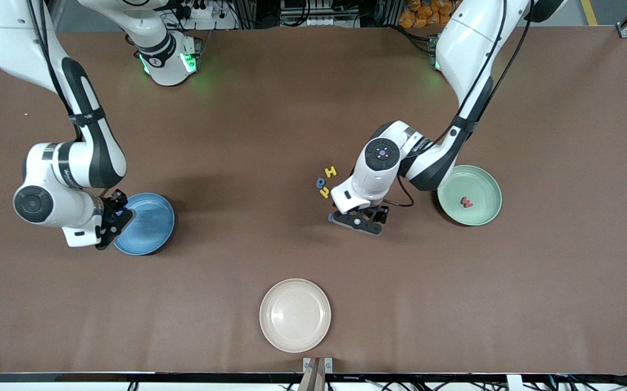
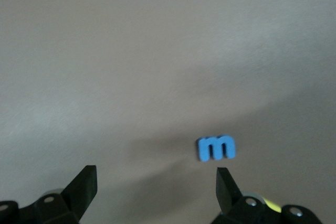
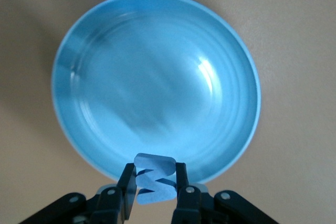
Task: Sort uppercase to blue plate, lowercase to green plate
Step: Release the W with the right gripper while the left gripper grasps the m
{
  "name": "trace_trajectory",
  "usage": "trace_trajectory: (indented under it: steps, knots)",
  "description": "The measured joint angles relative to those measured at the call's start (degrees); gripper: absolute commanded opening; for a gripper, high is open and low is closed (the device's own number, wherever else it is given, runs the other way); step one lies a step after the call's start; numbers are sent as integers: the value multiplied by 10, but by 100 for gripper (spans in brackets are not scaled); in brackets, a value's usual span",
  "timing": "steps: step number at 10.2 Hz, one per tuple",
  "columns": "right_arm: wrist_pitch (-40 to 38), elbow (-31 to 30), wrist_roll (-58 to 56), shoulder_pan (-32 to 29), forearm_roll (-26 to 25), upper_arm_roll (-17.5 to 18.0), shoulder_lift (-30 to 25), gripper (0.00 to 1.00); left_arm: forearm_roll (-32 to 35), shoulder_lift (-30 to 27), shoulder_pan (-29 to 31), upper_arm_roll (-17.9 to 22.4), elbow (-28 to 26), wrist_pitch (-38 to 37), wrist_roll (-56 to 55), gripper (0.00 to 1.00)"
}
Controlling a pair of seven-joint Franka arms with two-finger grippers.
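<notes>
The round medium-blue plastic plate (image 3: pixel 156 85) lies under the right gripper (image 3: pixel 155 184), which pinches a blue foam W (image 3: pixel 154 178). The left gripper (image 2: pixel 156 187) hangs wide over a small blue foam m (image 2: pixel 216 148) on the table.

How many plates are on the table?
3. The blue plate lies under the right gripper, the green plate toward the left arm's end, and the cream plate nearest the front camera. None seem hidden.
</notes>
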Motion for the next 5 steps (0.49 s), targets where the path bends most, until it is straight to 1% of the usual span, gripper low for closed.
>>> trace_trajectory:
  steps: [1, 2, 5]
  knots:
    - [15, -1, 7, 0, 9, 0, 10, 51, 0, 9, -6, 1, 13, 2, 6, 100]
    - [20, -1, 14, 0, 18, 0, 12, 100, 0, 17, -11, 1, 23, 2, 7, 100]
    - [24, 3, 23, 4, 29, 1, 6, 100, 0, 40, -26, 1, 37, 5, 7, 100]
